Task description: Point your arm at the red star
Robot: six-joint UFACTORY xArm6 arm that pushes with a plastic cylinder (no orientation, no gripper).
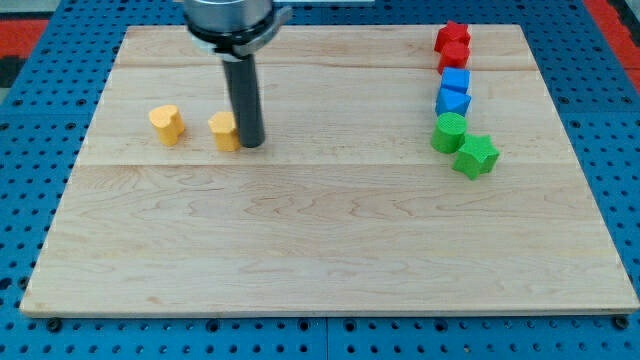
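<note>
The red star (453, 37) sits at the view's top right of the wooden board (320, 240), touching a second red block (455, 56) just below it. My tip (250, 143) rests on the board at the view's left-centre, far to the left of the red star. It touches the right side of a yellow block (225, 130). A yellow heart-shaped block (166, 124) lies further left.
Below the red blocks stands a column of blocks: a blue cube (456, 82), a blue block (452, 102), a green round block (449, 132) and a green star (476, 155). A blue pegboard (30, 200) surrounds the board.
</note>
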